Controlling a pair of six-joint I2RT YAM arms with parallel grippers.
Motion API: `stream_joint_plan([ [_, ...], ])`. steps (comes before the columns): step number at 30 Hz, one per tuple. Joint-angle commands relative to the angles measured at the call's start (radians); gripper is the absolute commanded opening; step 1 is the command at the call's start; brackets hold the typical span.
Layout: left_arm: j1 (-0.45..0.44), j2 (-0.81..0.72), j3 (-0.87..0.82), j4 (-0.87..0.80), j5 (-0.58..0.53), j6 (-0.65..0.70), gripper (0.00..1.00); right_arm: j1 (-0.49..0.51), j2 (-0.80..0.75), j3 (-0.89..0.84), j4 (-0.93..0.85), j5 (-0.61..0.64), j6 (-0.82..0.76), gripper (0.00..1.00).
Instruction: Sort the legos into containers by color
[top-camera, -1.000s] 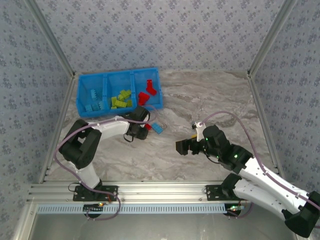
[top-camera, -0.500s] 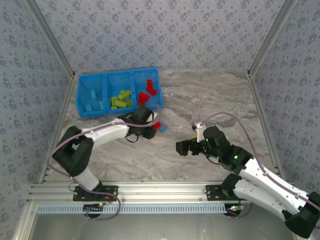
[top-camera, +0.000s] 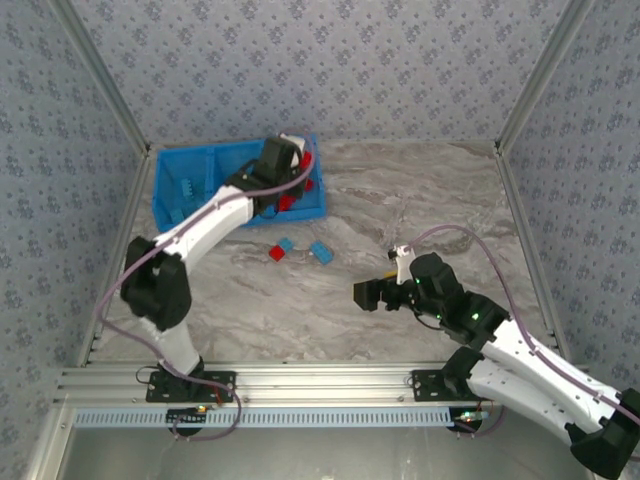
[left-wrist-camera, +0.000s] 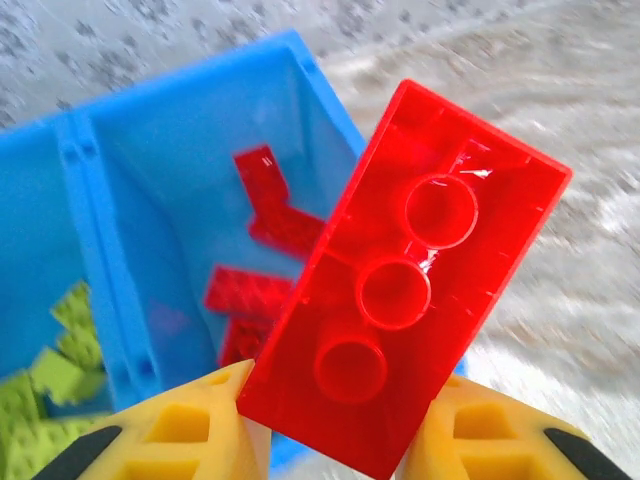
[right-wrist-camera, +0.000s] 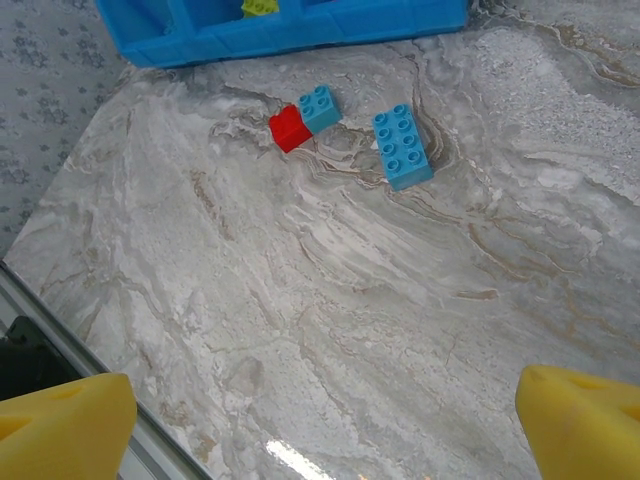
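Note:
My left gripper (left-wrist-camera: 330, 440) is shut on a red lego brick (left-wrist-camera: 405, 275), seen from its underside, above the right compartment of the blue tray (left-wrist-camera: 190, 130). That compartment holds red legos (left-wrist-camera: 270, 210); lime green legos (left-wrist-camera: 55, 350) lie in the middle one. From above, the left gripper (top-camera: 285, 160) hovers over the tray (top-camera: 185, 160). On the table lie a small red lego (right-wrist-camera: 289, 128) touching a small light blue one (right-wrist-camera: 320, 106), and a longer light blue lego (right-wrist-camera: 402, 147). My right gripper (right-wrist-camera: 325, 430) stands open over bare table, well short of them.
The marble tabletop (top-camera: 420, 200) stretches right of the tray. Patterned walls with metal corner posts (top-camera: 530, 90) enclose the area. An aluminium rail (top-camera: 320, 385) runs along the near edge between the arm bases.
The left arm has lifted a red lego from the loose group on the table and swung back over the tray's right compartment. The right arm has barely moved.

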Motion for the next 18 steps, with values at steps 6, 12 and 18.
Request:
stream_joint_plan([
  [6,0.096,0.269,0.435,-0.21,0.066,0.036,0.5,-0.005,-0.102,-0.004,-0.076,0.021,0.039,1.0],
  [12,0.08,0.168,0.394,-0.24,0.109,0.008,0.56,-0.005,-0.098,-0.012,-0.075,0.03,0.044,1.0],
  [18,-0.063,-0.238,-0.082,-0.07,0.11,0.053,0.57,-0.003,-0.04,-0.019,-0.04,0.06,0.022,1.0],
])
